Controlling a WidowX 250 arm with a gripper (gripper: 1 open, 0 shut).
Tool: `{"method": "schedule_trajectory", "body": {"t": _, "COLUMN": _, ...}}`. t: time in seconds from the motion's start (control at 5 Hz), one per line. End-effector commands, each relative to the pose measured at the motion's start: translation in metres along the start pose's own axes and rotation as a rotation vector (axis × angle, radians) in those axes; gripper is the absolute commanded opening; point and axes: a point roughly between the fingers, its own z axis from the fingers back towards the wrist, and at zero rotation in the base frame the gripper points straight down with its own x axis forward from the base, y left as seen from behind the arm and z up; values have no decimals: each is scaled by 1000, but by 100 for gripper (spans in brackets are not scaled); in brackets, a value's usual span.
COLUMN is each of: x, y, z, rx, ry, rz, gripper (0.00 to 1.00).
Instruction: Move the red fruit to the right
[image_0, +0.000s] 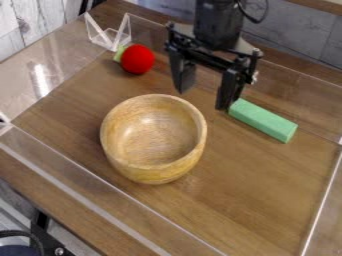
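Where the wooden counter (254, 190) fills most of the view, its surface is dark brown with visible grain, bordered by a clear raised edge along the front and left sides. Next in size, a round light wooden bowl (154, 137) sits left of centre toward the front, upright, with nothing visible inside. Behind and to the right of it, the black gripper (205, 88) hangs from its arm, fingers pointing down and spread apart with nothing between them; it is open, above the counter, between the bowl's far rim and the block. A green rectangular block (263, 121) lies flat to the right, angled, just beside the gripper's right-hand finger as seen from the camera; contact cannot be confirmed. The red fruit (136, 59) rests on the counter at the back left, apart from the gripper and well clear of the bowl. A small clear folded item (106, 33) stands just behind the fruit. No brand, label or legible writing appears on any object.
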Motion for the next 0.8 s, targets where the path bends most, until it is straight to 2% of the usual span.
{"method": "schedule_trajectory", "body": {"t": 0.0, "x": 22, "y": -2, "z": 8, "rx": -27, "ry": -83, "rz": -29, "gripper": 100}}
{"method": "schedule_trajectory", "body": {"t": 0.2, "x": 27, "y": 2, "z": 9, "rx": -28, "ry": -133, "rz": -66, "gripper": 100}}
{"method": "schedule_trajectory", "body": {"t": 0.4, "x": 22, "y": 13, "z": 10, "rx": -16, "ry": -177, "rz": -93, "gripper": 100}}
{"method": "schedule_trajectory", "body": {"t": 0.6, "x": 29, "y": 10, "z": 15, "rx": 53, "ry": -231, "rz": -77, "gripper": 100}}
